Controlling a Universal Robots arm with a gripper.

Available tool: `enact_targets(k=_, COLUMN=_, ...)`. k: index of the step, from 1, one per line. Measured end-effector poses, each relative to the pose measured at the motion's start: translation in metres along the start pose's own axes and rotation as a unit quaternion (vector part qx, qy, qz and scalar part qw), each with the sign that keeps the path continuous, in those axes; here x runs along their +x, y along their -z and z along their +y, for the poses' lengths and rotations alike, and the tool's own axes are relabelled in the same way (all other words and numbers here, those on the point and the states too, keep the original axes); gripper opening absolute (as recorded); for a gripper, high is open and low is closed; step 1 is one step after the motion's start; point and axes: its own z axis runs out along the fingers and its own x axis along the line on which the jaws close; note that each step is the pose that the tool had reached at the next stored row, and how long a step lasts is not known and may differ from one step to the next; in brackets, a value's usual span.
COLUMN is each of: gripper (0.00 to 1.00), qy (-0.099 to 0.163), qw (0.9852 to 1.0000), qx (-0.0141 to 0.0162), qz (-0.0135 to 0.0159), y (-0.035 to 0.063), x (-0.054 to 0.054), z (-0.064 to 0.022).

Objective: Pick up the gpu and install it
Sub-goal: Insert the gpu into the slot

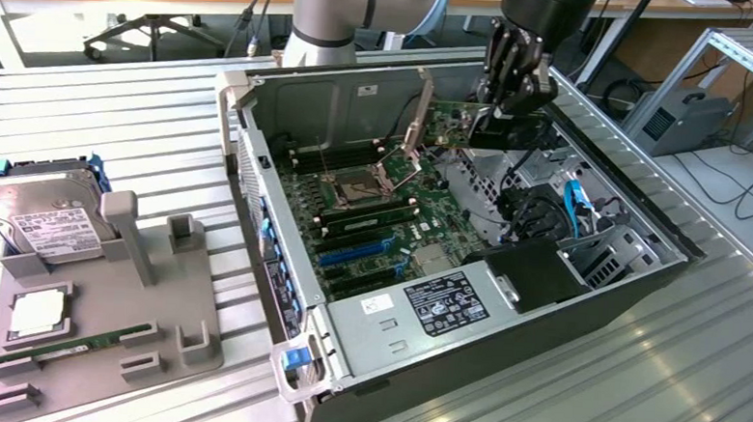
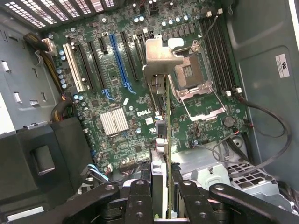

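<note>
One open computer case [image 1: 537, 364] lies on a slatted metal table [image 1: 123, 130], its motherboard [image 1: 389, 221] facing up. Over the board hangs the gpu [image 1: 453, 120], metal bracket [image 2: 161, 58] leading, clamped edge-on between the gripper's [image 2: 167, 196] closed fingers.

The gpu [image 2: 159, 58] has a pale grey metal bracket and a thin green board edge; the gripper [image 2: 166, 191] is matt black. The motherboard [image 2: 117, 93] is dark green, speckled with small silver parts. On it the blue slot [image 2: 119, 60] is bright, the white slot [image 2: 74, 67] cream, the others black. The heatsink [image 2: 113, 121] is silver with fine parallel fins. Outside the case, the hard drive [image 1: 41, 218] is silver with a white label, the holder [image 1: 113, 304] flat grey, the memory stick [image 1: 73, 342] green, and the table [image 1: 123, 120] silver, ribbed in long stripes
</note>
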Motion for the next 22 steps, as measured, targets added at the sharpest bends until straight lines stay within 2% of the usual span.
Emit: enact_targets(k=22, gripper=0.27, qy=0.026, qw=0.9997, qx=-0.0007, qz=-0.0007, y=-0.0001, x=-0.0008, z=-0.0029)
